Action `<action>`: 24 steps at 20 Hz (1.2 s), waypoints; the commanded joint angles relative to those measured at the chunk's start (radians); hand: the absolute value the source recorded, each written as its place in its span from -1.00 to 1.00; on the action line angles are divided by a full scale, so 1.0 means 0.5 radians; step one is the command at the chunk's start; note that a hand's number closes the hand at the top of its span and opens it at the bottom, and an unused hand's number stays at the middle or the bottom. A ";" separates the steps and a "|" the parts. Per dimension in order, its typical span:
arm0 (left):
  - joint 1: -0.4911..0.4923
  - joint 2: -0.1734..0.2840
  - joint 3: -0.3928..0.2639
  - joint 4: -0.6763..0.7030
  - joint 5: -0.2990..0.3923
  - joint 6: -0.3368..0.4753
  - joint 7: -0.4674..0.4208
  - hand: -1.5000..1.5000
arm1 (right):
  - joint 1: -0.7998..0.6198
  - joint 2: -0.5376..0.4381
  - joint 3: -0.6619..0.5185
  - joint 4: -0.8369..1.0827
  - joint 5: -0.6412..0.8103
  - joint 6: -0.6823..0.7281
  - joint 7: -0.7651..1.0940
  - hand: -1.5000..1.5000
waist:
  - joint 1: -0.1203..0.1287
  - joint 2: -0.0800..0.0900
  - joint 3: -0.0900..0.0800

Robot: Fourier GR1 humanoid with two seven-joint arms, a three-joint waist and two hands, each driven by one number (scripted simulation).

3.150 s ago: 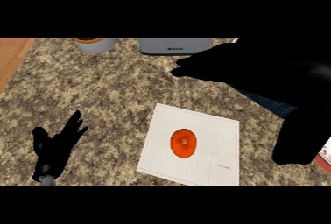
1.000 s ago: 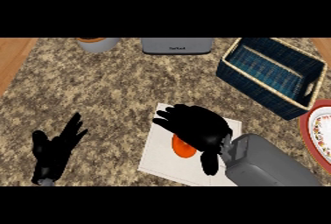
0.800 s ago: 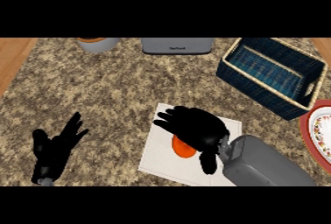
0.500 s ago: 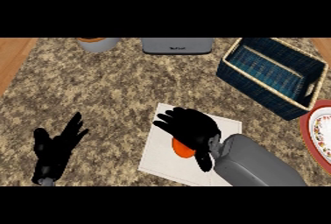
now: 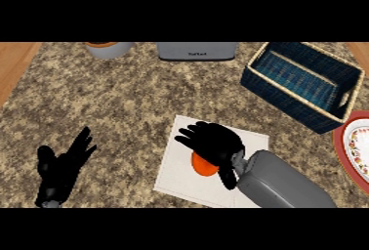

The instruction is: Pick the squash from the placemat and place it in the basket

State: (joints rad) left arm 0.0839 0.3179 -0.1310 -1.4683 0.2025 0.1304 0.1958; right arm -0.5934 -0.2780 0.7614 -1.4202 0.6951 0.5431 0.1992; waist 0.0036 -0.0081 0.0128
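An orange squash (image 5: 203, 166) lies on the white placemat (image 5: 176, 168) in the lower middle of the head view. My right hand (image 5: 215, 142) lies over the squash's upper part and hides most of it. Its fingers spread toward the upper left and its thumb hangs down along the squash's right side; they look straight, not curled round it. The dark blue woven basket (image 5: 261, 88) stands at the upper right and holds nothing that I can see. My left hand (image 5: 60, 168) rests open at the lower left, fingers up.
A grey appliance (image 5: 196, 50) and a grey pot (image 5: 108, 49) with an orange top stand along the far edge. A red-rimmed plate (image 5: 352, 146) sits at the right edge, just below the basket. Wood shows at the far left (image 5: 14, 61).
My right hand came down from in front of the basket onto the placemat. Over the last second it moved only slightly over the squash. The left hand has not moved.
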 commanded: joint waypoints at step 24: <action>0.085 -0.022 0.063 0.083 -0.018 -0.050 0.080 0.00 | -0.064 0.319 -0.633 0.671 0.380 -0.471 0.673 1.00 | -0.065 0.039 -0.028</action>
State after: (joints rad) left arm 0.0930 0.3174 -0.0834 -1.4679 0.1992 0.0969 0.1973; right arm -0.6135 -0.1574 0.6156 -1.1723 0.8968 0.3428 0.2951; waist -0.0060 -0.0042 0.0127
